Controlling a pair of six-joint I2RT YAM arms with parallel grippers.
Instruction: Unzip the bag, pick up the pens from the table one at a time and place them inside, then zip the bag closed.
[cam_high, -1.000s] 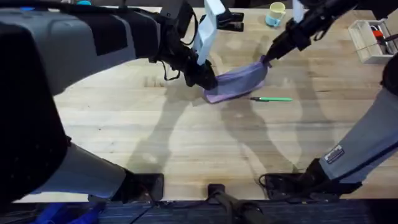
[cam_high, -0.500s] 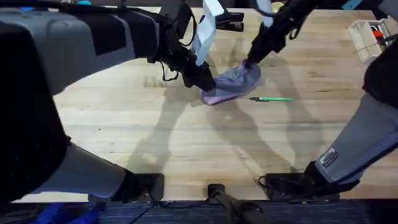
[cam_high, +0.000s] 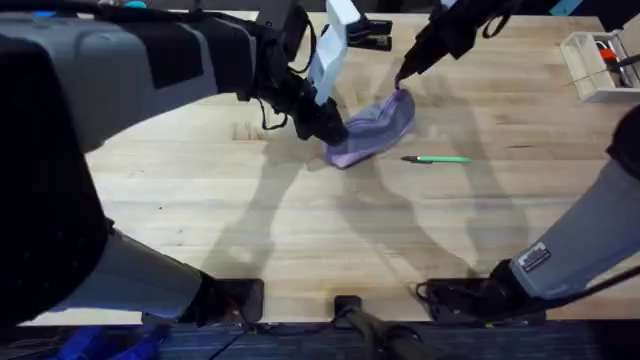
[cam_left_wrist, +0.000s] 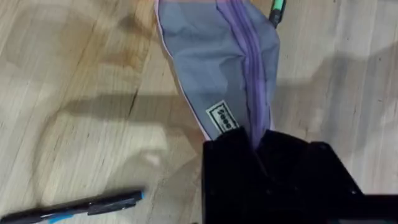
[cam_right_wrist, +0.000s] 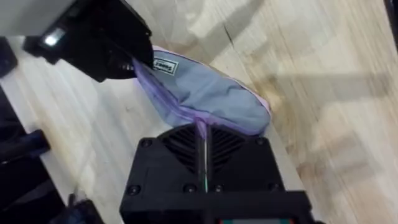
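Note:
The lavender bag (cam_high: 375, 125) lies bunched on the table (cam_high: 300, 230), its zipper (cam_left_wrist: 249, 68) running along the top. My left gripper (cam_high: 328, 128) is shut on the bag's left end, seen close in the left wrist view (cam_left_wrist: 256, 142). My right gripper (cam_high: 400, 80) is shut on the zipper pull at the bag's right end, where a purple strip runs into it (cam_right_wrist: 202, 127). The green pen (cam_high: 437, 159) lies just right of the bag. A dark pen (cam_left_wrist: 74, 207) with blue marks lies on the wood near my left gripper.
A white box (cam_high: 598, 62) with red-and-black markers stands at the back right. A black stapler (cam_high: 368, 36) sits at the back edge behind the bag. The left arm's big dark body covers the table's left side.
My right gripper has moved left and toward the back, drawing the bag's right end with it. The bag is now shorter and more bunched. The left gripper has stayed put.

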